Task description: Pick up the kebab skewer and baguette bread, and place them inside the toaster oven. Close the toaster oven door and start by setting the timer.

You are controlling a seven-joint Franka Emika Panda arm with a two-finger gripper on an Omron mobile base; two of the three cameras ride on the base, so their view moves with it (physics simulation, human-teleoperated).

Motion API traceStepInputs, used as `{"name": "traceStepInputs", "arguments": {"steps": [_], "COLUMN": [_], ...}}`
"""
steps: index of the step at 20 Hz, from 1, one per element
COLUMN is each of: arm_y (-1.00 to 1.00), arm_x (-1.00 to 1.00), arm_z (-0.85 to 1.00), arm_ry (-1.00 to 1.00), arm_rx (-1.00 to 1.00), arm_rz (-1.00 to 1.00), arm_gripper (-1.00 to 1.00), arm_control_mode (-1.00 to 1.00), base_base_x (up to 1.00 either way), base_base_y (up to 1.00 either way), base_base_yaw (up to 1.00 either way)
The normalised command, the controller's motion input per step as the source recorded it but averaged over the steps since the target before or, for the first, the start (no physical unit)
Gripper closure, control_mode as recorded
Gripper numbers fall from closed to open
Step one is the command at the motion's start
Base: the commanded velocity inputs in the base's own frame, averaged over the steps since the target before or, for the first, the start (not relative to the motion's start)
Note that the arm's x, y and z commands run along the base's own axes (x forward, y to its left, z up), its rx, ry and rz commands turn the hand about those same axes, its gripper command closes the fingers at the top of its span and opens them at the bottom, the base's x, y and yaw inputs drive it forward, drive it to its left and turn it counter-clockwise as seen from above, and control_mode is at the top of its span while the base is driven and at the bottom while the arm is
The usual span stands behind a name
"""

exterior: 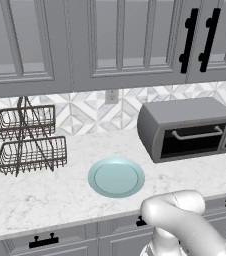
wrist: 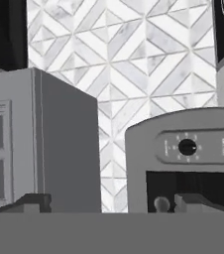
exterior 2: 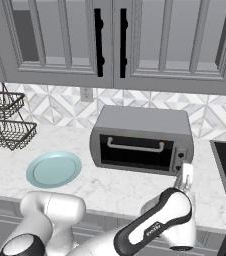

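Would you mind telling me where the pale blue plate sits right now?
The pale blue plate lies on the marble counter, between the wire basket rack on its left and the toaster oven on its right.

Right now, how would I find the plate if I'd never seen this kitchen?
Look along the white marble counter under the grey cupboards. Between the two-tier black wire basket rack and the big grey metal toaster oven lies a round pale blue plate. It is the only flat, coloured thing there.

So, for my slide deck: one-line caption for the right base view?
Open gripper poised before the closed toaster oven door, beside the control strip; pale blue plate empty on the marble counter.
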Motion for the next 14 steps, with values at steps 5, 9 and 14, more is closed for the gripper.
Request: {"name": "traceStepInputs", "arguments": {"steps": [5,9,14], "arm_y": [0.16,0.24,0.16], "arm_x": [-0.13,0.06,0.23], "arm_z": [-0.56,-0.14,0.07], "arm_ry": [0.02,0.0,0.05], "arm_rx": [-0.7,-0.58,-0.29], "arm_rz": [0.01,0.0,-0.03], "arm_gripper": [-1.0,-1.0,-1.0], "arm_control_mode": [-1.0,-1.0,-1.0], "base_base_x": [0.0,0.0,0.0], "base_base_y": [0.0,0.0,0.0], "base_base_yaw": [0.0,0.0,0.0]}}
